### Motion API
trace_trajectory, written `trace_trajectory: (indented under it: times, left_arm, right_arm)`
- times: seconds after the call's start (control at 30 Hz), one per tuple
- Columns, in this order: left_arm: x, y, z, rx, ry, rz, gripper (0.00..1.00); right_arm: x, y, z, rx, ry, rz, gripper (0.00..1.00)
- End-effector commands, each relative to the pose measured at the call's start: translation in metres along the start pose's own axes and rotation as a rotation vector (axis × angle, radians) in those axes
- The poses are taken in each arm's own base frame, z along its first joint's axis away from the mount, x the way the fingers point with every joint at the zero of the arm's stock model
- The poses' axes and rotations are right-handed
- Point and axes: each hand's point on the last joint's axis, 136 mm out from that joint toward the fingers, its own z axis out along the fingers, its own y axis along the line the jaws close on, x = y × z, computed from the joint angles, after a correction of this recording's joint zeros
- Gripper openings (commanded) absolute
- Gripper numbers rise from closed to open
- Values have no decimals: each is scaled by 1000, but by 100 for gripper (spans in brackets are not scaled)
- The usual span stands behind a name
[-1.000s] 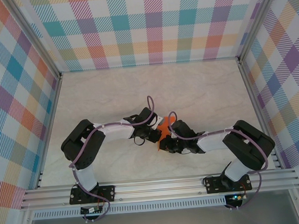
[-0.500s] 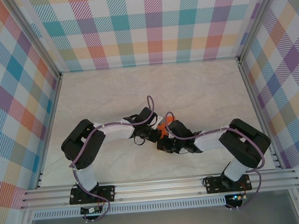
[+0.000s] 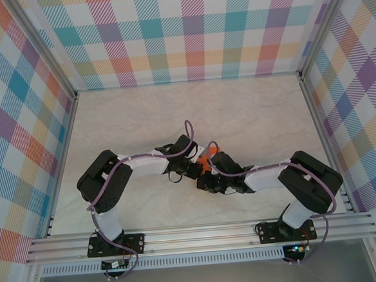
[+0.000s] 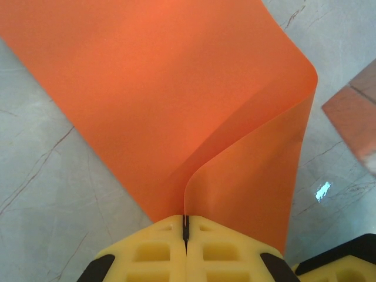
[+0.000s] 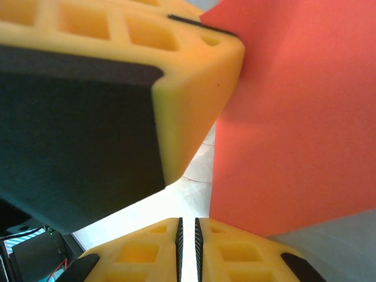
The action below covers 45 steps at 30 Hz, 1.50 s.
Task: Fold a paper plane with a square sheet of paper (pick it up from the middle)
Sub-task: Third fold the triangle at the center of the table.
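1. Pickup looks done: your left pincer [image 4: 185,226] pinches the square sheet of paper [image 4: 176,106], which curls ahead of it.
2. Your right pincer [image 5: 188,234], nearly pressed together, grips nothing; the sheet hangs just beside it.
3. Only a soft bend shows, so most folds likely remain.

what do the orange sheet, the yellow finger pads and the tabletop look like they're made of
Orange sheet of paper: thin matte paper; it bends in a soft curl. Yellow finger pads: probably moulded plastic or firm foam, matte, with square recesses. Tabletop: marble-look grey surface with dark veins, glossy enough to mirror a light; stone or laminate, unclear.
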Motion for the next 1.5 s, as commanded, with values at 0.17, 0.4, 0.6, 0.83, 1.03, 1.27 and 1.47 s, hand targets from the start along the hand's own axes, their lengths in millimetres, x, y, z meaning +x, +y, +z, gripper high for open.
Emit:
trace_trajectory:
  times: [0.17,0.4,0.6,0.83,1.03,1.27,1.47]
  left_arm:
    - [14,16,5,-38,64,-31,0]
    - [15,17,4,-39,67,-30,0]
    - [14,18,6,-39,70,-33,0]
    - [14,17,6,-38,70,-33,0]
    - [13,16,6,-33,72,-32,0]
    - [16,17,7,-37,82,-29,0]
    - [17,18,6,-40,84,-29,0]
  right_arm:
    - [5,-16,12,71,34,39,15]
    - [-17,-10,-35,135,-116,-24,17]
    - [-46,-15,-52,64,-180,51,18]
    - [-60,-2,-45,3,-178,43,18]
    - [-64,-10,-32,-5,-149,67,18]
    - [-57,-40,-22,86,-112,140,17]
    - [-69,-17,-38,55,-142,92,18]
